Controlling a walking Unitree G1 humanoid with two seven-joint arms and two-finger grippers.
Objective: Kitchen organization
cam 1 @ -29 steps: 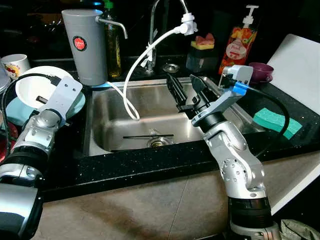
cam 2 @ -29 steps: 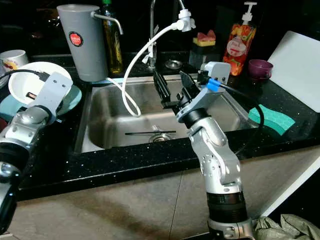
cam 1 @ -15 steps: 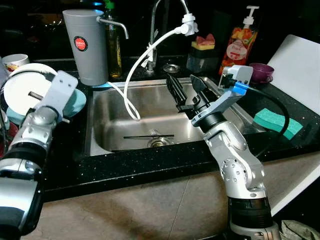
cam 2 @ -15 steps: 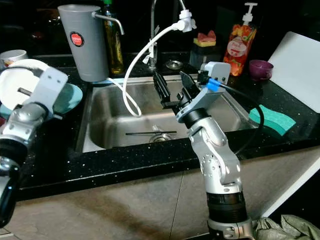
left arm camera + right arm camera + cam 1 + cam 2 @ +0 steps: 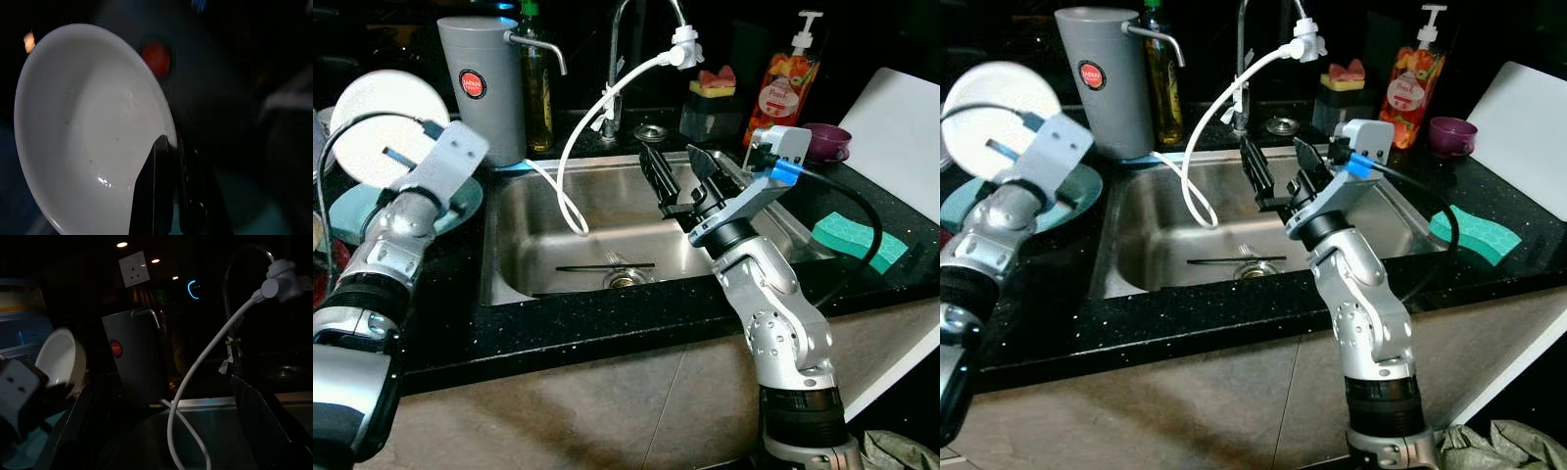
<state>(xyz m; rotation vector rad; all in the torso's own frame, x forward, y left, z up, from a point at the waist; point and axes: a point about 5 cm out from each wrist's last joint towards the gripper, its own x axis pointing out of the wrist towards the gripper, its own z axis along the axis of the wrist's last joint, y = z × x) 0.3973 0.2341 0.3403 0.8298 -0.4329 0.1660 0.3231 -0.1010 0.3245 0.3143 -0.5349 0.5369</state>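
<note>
In the left eye view, a white bowl point(image 5: 382, 127) is being held up on edge above the teal plate point(image 5: 352, 208) on the desk point(image 5: 607, 328), so a dish is judged to be in the middle of being lifted away. The left hand point(image 5: 411, 162) is reaching from below and in front of the bowl, its wrist bent up and back. The next move is judged to call for a steady carry, with the grey dispenser point(image 5: 481, 83) just beside the hand to be cleared.

In the right eye view, the right hand point(image 5: 1278, 176) is being held spread wide and empty over the sink point(image 5: 1136, 245), with a white hose point(image 5: 1219, 117) hanging just ahead of it and the forearm raised steeply from the desk edge.

In the left wrist view, the bowl's rim is being pinched between the two black fingers point(image 5: 154, 196), which are closed on it.

In the right wrist view, the bowl point(image 5: 61, 362) is being seen tilted, far across from the open fingers point(image 5: 259, 416).
</note>
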